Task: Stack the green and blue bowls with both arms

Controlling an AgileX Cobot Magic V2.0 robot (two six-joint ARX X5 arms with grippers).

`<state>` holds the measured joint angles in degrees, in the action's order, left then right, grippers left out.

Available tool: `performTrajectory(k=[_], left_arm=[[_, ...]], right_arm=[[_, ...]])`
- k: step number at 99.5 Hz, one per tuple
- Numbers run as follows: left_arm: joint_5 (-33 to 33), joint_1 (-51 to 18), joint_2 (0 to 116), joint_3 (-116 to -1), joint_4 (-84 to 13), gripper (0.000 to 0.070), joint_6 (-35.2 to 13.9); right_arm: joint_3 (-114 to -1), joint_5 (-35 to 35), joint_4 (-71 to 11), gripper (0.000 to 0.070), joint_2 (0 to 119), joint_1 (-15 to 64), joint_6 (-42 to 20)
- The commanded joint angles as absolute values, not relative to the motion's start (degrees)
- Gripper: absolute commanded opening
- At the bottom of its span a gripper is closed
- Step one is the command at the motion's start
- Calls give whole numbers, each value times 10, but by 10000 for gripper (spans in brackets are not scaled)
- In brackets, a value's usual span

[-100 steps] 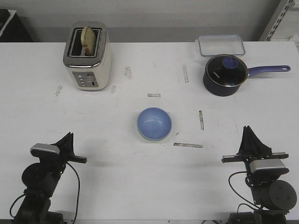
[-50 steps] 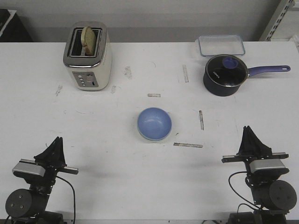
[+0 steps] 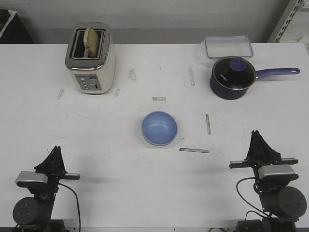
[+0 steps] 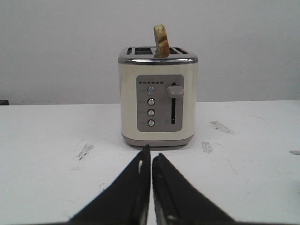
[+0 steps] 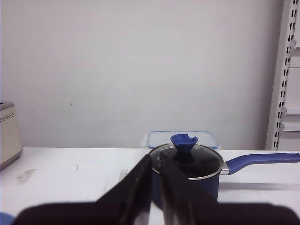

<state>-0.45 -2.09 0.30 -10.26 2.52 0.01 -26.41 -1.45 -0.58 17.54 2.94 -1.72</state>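
Observation:
The light blue bowl (image 3: pixel 159 127) sits upright in the middle of the table. A thin pale green edge (image 3: pixel 155 144) shows under its near rim, so it seems to rest inside the green bowl. A sliver of the blue bowl shows in the right wrist view (image 5: pixel 3 218). My left gripper (image 3: pixel 55 149) is shut and empty at the near left, far from the bowls, and points at the toaster (image 4: pixel 158 96). My right gripper (image 3: pixel 256 133) is shut and empty at the near right. The left wrist view shows the left gripper (image 4: pixel 151 153) and the right wrist view shows the right gripper (image 5: pixel 155 160) with fingers together.
A cream toaster (image 3: pixel 90 58) with a slice of bread stands at the back left. A dark navy saucepan (image 3: pixel 232 77) with a glass lid and a clear lidded container (image 3: pixel 228 47) stand at the back right. Tape marks dot the white table (image 3: pixel 120 179).
My left arm has drawn back toward the near left edge and turned to face straight ahead. The right arm and the bowls have not moved.

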Motion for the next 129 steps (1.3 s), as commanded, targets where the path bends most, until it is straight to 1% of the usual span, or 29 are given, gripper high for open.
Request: performTrajectory(k=[1, 18, 31, 129], left_arm=[[-5, -17, 2, -88, 34, 1, -5], [-4, -16, 2, -45, 38, 1, -5], [-5, -16, 2, -6, 86, 1, -5], [-4, -16, 2, -7, 78, 1, -5]], right_arm=[[-265, -15, 0, 13, 176, 30, -14], [-265, -15, 0, 13, 176, 30, -14], [-265, -15, 1, 13, 176, 30, -14], [-266, -15, 0, 13, 176, 30, -14]])
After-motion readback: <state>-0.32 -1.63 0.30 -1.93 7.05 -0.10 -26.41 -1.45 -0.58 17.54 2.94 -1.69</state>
